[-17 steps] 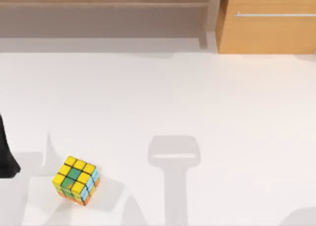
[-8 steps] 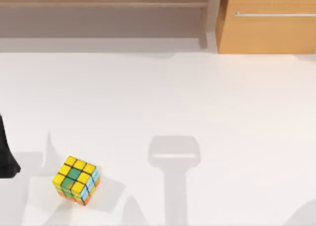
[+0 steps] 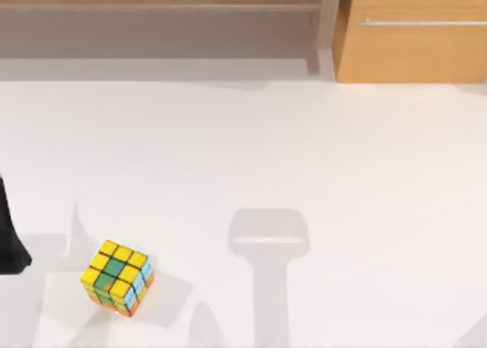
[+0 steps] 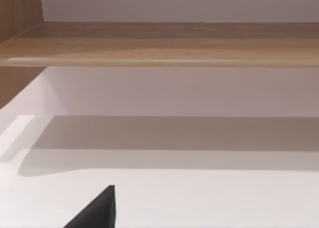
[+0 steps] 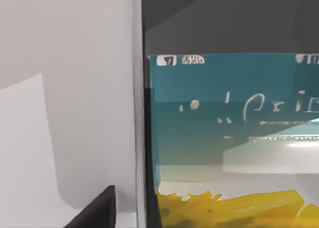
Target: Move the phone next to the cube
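Note:
The cube [image 3: 118, 278] sits on the white table near its front left, showing a yellow and green top face and light blue and orange sides. My left arm [image 3: 9, 237] is a dark shape at the table's left edge, a little left of the cube and apart from it. The phone [image 5: 224, 128] is very close in the right wrist view, with a pale edge and a lit screen that is teal above and yellow below. A dark part of my right gripper [image 5: 94, 210] lies just beside the phone's edge.
A wooden shelf [image 3: 160, 5] and a wooden cabinet with a metal handle [image 3: 415, 32] stand along the back of the table. The white tabletop [image 3: 304, 150] stretches wide between them and the cube. Arm shadows fall across the front middle.
The cube and my left arm have stayed put. Only the shadows at the table's front edge have shifted a little.

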Motion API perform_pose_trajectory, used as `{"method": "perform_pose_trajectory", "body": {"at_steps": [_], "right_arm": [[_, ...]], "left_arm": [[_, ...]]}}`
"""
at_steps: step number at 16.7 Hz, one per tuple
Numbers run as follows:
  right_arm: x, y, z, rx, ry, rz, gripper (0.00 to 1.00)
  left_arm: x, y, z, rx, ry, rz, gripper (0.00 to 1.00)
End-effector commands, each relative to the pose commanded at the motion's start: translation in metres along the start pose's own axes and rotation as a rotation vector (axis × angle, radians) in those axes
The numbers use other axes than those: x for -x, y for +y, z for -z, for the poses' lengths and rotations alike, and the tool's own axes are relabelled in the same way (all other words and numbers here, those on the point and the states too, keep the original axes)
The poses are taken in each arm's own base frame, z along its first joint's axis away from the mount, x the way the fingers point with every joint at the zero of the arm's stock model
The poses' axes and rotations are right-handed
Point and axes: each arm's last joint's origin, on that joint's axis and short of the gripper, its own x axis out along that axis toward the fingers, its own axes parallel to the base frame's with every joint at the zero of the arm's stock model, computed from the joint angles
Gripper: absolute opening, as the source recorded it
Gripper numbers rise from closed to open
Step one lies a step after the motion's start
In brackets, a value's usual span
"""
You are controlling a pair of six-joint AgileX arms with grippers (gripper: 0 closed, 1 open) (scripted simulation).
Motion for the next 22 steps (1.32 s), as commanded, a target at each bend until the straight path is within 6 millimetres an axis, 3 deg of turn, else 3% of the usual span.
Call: {"method": "perform_pose_trajectory", "body": {"at_steps": [2,15,22], "right_arm": [[0.0000,0.0000,0.0000,0.000,0.000,0.000,1.00],[0.0000,0.0000,0.0000,0.000,0.000,0.000,0.02],[0.0000,0.0000,0.0000,0.000,0.000,0.000,0.00]], "left_arm": [[0.0000,0.0000,0.0000,0.000,0.000,0.000,1.00],[0.0000,0.0000,0.0000,0.000,0.000,0.000,1.00],[0.0000,0.0000,0.0000,0.000,0.000,0.000,1.00]]}}
